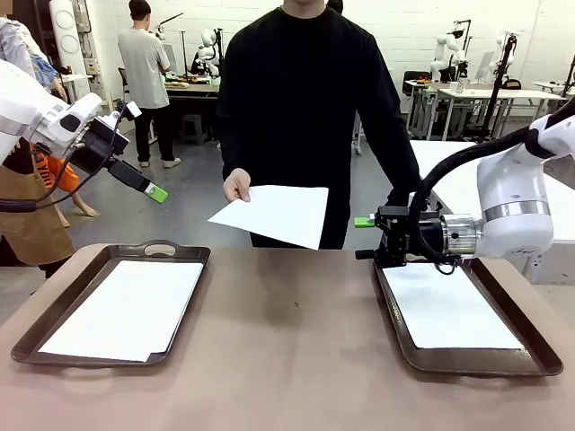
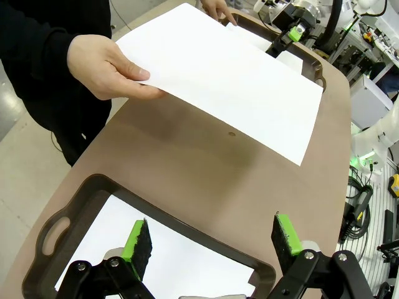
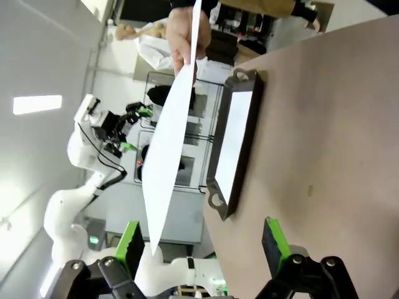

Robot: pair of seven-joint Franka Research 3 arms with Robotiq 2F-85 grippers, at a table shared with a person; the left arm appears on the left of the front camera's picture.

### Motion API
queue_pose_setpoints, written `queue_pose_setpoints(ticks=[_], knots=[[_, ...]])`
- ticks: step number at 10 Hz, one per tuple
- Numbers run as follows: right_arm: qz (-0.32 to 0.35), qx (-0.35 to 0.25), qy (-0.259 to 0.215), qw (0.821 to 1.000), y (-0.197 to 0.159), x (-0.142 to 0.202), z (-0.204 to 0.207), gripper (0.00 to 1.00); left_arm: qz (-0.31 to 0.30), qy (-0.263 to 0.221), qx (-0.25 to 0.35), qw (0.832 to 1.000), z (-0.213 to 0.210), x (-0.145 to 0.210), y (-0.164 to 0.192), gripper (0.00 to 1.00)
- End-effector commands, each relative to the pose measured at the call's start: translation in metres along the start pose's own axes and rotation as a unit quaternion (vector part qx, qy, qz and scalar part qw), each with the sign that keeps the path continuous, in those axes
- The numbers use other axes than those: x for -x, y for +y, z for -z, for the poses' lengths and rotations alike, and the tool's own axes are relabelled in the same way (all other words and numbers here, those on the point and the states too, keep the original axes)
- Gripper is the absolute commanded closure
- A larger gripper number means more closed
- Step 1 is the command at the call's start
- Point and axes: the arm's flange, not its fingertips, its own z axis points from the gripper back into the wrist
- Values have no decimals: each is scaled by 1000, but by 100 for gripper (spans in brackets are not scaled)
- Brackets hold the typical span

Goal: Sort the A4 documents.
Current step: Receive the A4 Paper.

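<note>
the person's hand (image 1: 237, 186) holds out a thin, floppy, light sheet (image 1: 274, 214) (easy to crease) above the table (image 1: 287, 341), so grab its free edge; the left gripper (image 2: 212, 240) and right gripper (image 3: 202, 246) are both wide open and hold nothing.

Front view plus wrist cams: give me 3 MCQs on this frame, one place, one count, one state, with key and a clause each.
1. Where is the loose A4 sheet?
A. In the person's hand, above the table's far edge
B. Flat in the left tray
C. Between the right gripper's pads

2. How many dark trays are on the table?
A. One
B. Two
C. Three

3. How do the left gripper's jaws stand?
A. Shut on paper
B. Shut on nothing
C. Open, holding nothing

Key: 1 A, the person's hand pinches the sheet's edge in the air. 2 B, the left tray and the right tray, each with paper inside. 3 C, the green pads stand wide apart over the left tray.
</note>
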Motion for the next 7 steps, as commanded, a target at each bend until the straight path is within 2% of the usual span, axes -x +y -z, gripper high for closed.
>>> queue_pose_setpoints(ticks=[1,5,7], knots=[[19,-23,-16,999,5,-13,17,0,1,0,0,1000,0,0,0,0],[27,-50,-34,998,5,-23,37,0,1,0,0,1000,0,0,0,0],[54,-80,-45,994,5,-28,49,0,1,0,0,1000,0,0,0,0]])
